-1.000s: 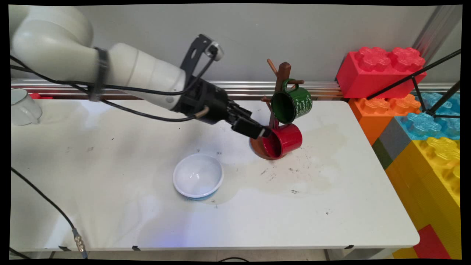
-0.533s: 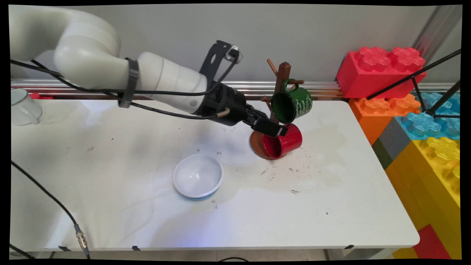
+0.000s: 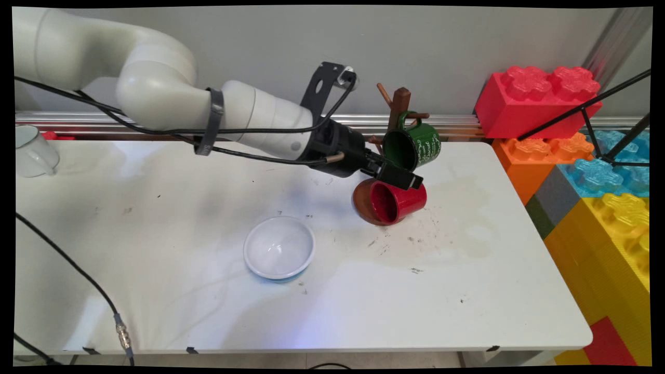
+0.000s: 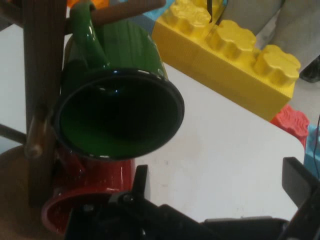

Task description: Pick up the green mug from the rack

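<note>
The gripper (image 3: 404, 179) reaches in from the left at centre frame, poised over the top of the red mug (image 3: 397, 201) and just below the green mug (image 3: 414, 147), both hanging on the brown rack (image 3: 398, 106). In the hand view one finger (image 4: 140, 182) rises at lower centre and the other (image 4: 299, 185) stands at the far right edge, so the jaws are spread wide with nothing between them; the near finger lies close beside the red mug's (image 4: 85, 200) upper wall, though contact cannot be confirmed.

The quarters are tight. A nudge upward could knock the green mug (image 4: 117, 107) off its peg, and a sideways push on the red mug or the post (image 4: 44, 95) could tip the whole rack on its round base (image 3: 363, 203).

Lower left of the rack, a white bowl (image 3: 279, 249) sits apart on the table (image 3: 156, 249). A pale cup (image 3: 32, 150) stands at the left edge, and big toy bricks (image 3: 613, 208) stack at right.
</note>
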You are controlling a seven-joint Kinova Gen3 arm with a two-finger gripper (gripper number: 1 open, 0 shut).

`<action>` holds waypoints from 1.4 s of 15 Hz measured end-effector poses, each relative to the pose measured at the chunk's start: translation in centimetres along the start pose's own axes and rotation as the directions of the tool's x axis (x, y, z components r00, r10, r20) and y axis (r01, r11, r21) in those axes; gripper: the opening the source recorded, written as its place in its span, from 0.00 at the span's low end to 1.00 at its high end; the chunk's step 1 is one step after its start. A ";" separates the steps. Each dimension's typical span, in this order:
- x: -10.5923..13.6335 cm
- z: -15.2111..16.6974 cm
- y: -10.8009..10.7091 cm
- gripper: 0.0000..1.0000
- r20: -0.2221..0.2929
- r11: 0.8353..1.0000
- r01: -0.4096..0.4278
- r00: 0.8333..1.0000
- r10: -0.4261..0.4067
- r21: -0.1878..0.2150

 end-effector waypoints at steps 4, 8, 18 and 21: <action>0.3 1.0 -0.3 1.00 -0.010 1.000 0.012 1.000 -0.012 -0.007; 0.7 2.2 -0.6 1.00 -0.029 0.999 0.030 0.999 -0.031 -0.013; 1.6 4.2 -0.9 1.00 -0.066 0.996 0.082 0.994 -0.084 -0.026; 1.8 4.7 -0.8 1.00 -0.076 0.995 0.093 0.993 -0.095 -0.027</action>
